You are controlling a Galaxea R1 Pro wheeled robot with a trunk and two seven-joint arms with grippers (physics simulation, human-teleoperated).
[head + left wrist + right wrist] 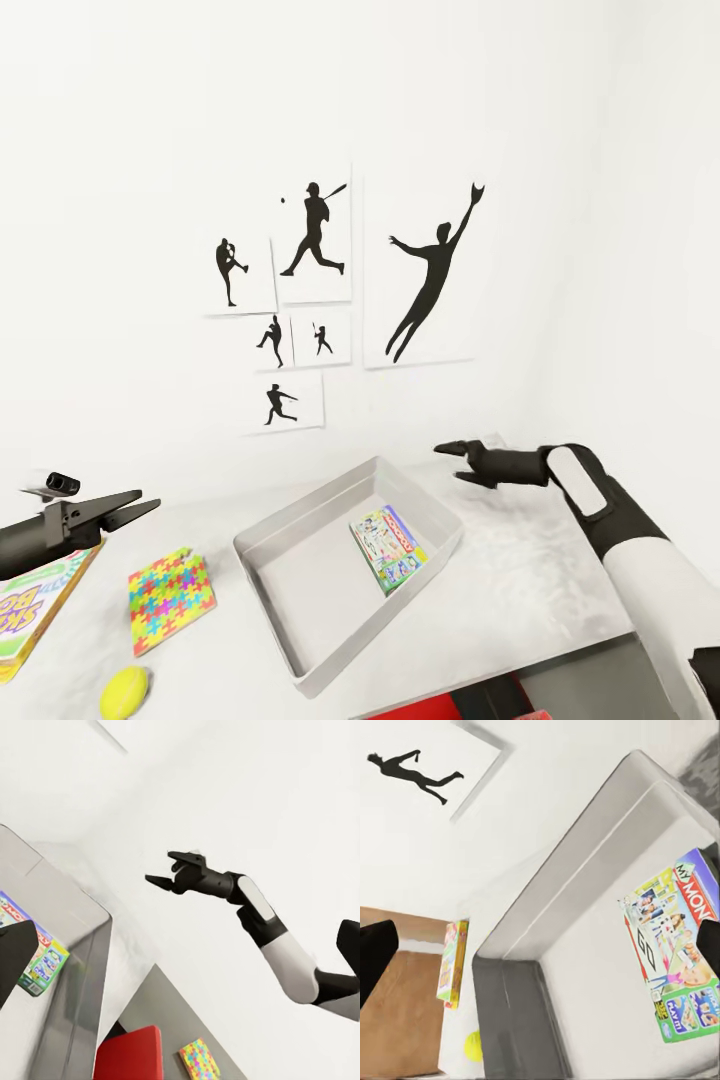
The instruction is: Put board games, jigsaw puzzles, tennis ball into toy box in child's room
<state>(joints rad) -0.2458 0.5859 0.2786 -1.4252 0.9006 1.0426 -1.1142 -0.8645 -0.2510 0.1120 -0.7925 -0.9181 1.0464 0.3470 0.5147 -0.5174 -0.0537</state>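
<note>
The light grey toy box stands on the white table with the Monopoly board game leaning against its right inner wall. To its left lie a jigsaw puzzle, the tennis ball and a yellow-green board game. My left gripper hovers open and empty over that game's far end. Above the table, right of the toy box, my right gripper is open and empty. Its wrist view looks down on the Monopoly box, yellow-green game and ball.
Baseball silhouette posters hang on the white wall behind the table. Past the table's front edge is a red object and, beside it, a second multicoloured puzzle board on a grey surface.
</note>
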